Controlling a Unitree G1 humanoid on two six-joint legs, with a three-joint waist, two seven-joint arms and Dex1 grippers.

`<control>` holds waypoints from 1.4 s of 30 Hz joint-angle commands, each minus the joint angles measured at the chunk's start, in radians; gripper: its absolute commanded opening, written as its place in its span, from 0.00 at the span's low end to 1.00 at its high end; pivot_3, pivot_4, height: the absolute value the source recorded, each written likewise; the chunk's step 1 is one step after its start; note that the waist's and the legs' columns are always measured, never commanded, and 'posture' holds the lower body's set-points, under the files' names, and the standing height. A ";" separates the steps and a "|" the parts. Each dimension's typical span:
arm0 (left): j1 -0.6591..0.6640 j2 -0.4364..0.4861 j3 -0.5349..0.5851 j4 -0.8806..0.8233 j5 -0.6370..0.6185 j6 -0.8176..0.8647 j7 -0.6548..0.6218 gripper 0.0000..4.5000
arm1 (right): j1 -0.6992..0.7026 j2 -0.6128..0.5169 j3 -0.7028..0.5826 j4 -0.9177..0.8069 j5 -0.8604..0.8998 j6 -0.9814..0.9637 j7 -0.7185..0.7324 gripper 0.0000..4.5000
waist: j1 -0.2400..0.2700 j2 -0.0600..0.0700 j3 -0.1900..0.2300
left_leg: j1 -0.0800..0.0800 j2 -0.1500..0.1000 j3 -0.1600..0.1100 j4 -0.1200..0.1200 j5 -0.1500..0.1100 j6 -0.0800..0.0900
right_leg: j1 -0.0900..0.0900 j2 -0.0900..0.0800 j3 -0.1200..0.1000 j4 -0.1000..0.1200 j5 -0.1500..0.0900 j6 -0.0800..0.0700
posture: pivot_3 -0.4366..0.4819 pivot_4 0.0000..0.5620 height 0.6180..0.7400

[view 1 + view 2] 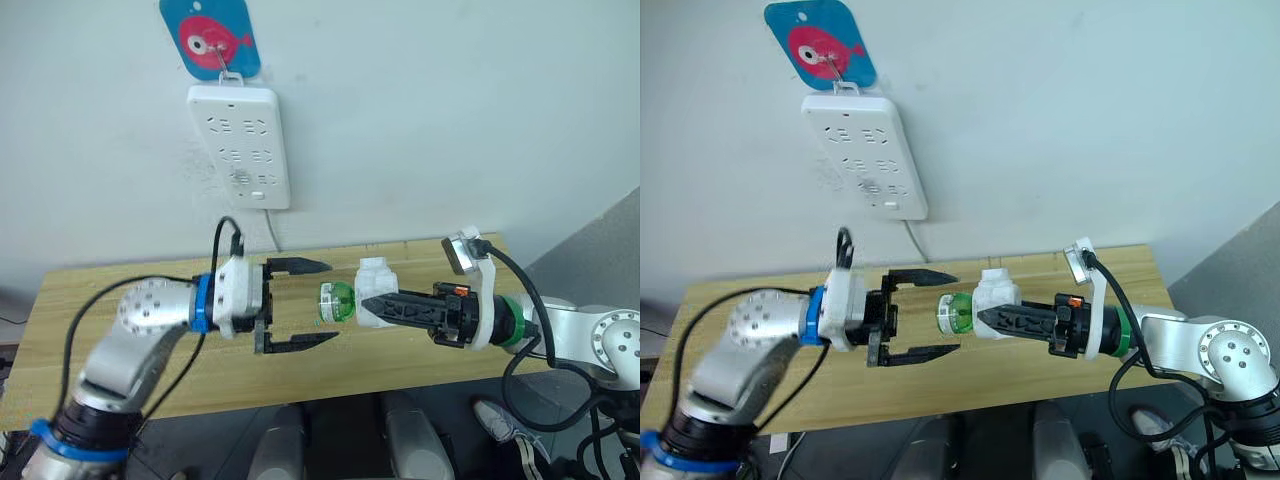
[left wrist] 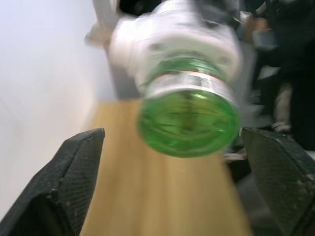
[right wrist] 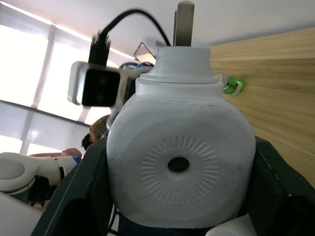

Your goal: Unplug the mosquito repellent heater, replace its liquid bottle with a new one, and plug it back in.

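My right gripper [image 1: 370, 297] is shut on the mosquito repellent heater [image 1: 376, 283], a small white rounded unit held above the table. Its round vent hole [image 3: 178, 164] faces the right wrist camera, and its plug prong [image 3: 184, 22] sticks out on the far side. A green liquid bottle [image 1: 338, 302] sits in the heater and points at my left gripper [image 1: 331, 302]. That gripper is open. Its black fingers [image 2: 74, 172] stand on either side of the bottle's end [image 2: 187, 118] without touching it.
A long white power strip [image 1: 240, 145] hangs on the wall under a blue fish card [image 1: 208, 38], its cable dropping behind the wooden table [image 1: 100, 290].
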 commanded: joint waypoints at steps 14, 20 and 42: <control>-0.009 -0.035 -0.003 0.030 0.036 -0.252 -0.009 0.49 | -0.013 0.014 -0.016 -0.025 0.023 -0.006 -0.002 0.67 | 0.005 0.000 0.000 | 0.000 -0.001 -0.001 0.000 0.000 0.000 | 0.000 0.001 -0.001 0.001 0.001 0.001 | 0.37 0.51 1.00; -0.071 0.108 -0.077 -0.126 -0.131 0.202 -0.027 0.49 | -0.012 0.008 -0.014 -0.023 0.023 0.004 0.004 0.67 | 0.003 0.000 0.000 | 0.000 -0.001 -0.001 0.001 0.000 0.000 | 0.000 0.001 -0.001 0.002 0.001 0.001 | 0.38 0.52 1.00; -0.153 0.197 0.020 -0.167 -0.417 0.788 0.073 0.92 | -0.014 0.010 -0.002 -0.024 0.023 0.003 0.011 0.67 | -0.016 0.000 0.000 | 0.001 -0.001 -0.001 0.000 0.000 0.000 | 0.000 0.002 -0.001 0.002 0.000 0.001 | 0.39 0.51 1.00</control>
